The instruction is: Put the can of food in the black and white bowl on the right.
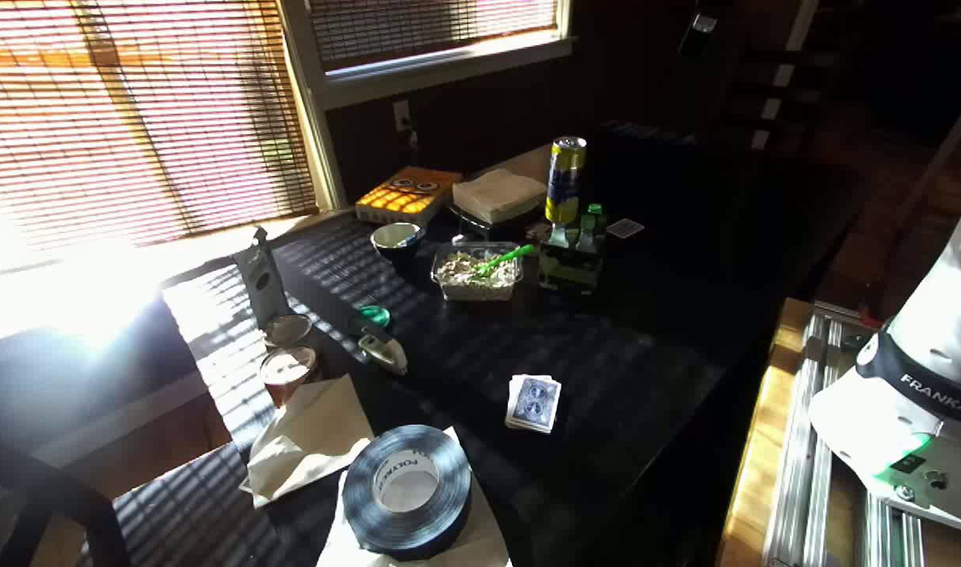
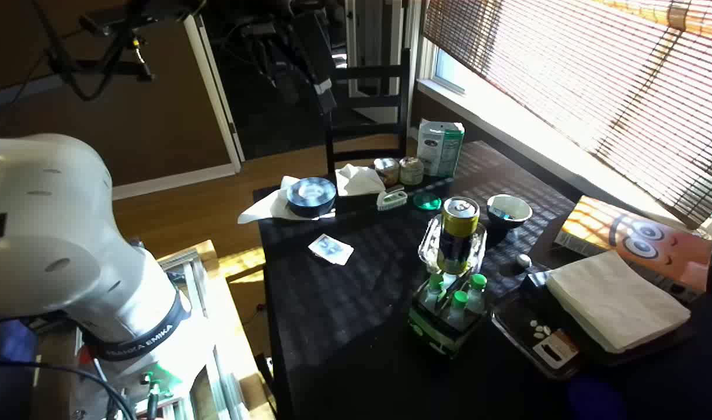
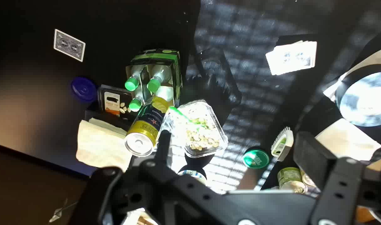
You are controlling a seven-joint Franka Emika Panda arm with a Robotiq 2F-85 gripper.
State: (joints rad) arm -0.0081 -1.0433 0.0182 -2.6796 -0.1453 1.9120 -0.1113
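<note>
Approach step, I judged; black two-fingered pincer (image 3: pixel 235 137) was wide open, holding nothing. The squat green-labelled metal can (image 2: pixel 411 171), likely target, stood well apart from the round black-and-white bowl (image 2: pixel 518 210). Next move called for centring over the can, then lowering.

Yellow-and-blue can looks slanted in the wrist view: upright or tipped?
Upright: in both exterior views the yellow-and-blue can stands straight, silver end on top.
</note>
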